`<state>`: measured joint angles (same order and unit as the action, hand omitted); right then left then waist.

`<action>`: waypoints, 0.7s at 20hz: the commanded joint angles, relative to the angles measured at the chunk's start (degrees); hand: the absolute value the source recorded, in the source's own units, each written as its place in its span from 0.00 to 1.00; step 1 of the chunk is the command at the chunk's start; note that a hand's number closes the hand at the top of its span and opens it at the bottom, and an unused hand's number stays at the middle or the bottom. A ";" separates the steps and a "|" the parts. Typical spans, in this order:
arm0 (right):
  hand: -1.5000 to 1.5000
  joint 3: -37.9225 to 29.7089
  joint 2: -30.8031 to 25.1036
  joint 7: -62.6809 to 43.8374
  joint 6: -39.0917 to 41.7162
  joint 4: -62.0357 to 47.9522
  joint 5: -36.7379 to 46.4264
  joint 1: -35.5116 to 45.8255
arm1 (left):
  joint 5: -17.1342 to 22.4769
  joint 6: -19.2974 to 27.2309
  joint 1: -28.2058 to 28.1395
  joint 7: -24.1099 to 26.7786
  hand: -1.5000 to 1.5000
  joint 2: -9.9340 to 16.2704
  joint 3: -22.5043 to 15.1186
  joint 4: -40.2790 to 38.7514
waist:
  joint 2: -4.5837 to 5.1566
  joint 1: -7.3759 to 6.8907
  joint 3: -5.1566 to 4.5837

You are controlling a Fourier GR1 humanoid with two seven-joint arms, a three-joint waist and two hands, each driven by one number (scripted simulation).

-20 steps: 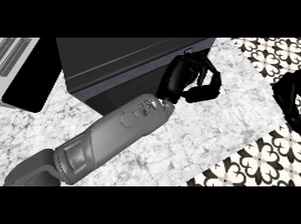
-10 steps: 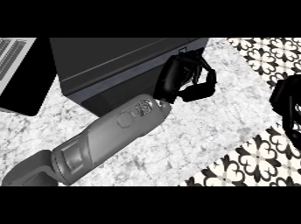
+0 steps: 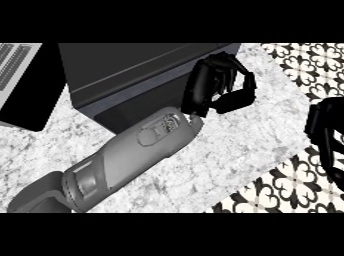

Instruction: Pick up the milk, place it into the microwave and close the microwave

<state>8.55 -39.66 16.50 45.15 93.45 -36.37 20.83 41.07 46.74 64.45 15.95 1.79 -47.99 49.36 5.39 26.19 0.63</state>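
On the marble counter point(image 3: 267, 127) the milk cannot be made out, and whether it lies hidden behind a hand or inside the oven cannot be told. One microwave point(image 3: 131, 70) shows, a dark box at the top middle of the head view, with one light grey slotted panel point(image 3: 5, 70) and a black slab beside it at the left edge. Two hands show. The left hand point(image 3: 204, 90) is at the microwave's right corner, its fingers point(image 3: 238, 97) clenched inward over the counter with nothing seen inside them, and its single grey forearm point(image 3: 131, 150) runs down to the lower left. The right hand point(image 3: 326, 135) is a dark shape cut by the right edge, well apart from the microwave; how it is set cannot be told. Black-and-white patterned floor point(image 3: 315, 65) shows in two patches, upper right and lower right. Against the frame a second ago, the left hand sits at almost the same corner, while the right hand has come lower and further into view.
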 commanded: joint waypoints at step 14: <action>1.00 6.61 1.54 -2.28 1.61 8.68 -2.36 -9.64 | 21.03 -10.99 -9.08 0.37 1.00 -1.72 14.77 -1.66 | 1.48 -5.47 -0.79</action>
<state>14.36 -38.71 13.35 46.28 100.30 -38.73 13.24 58.71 35.86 62.04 14.90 -0.12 -38.98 54.82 6.31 23.06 0.37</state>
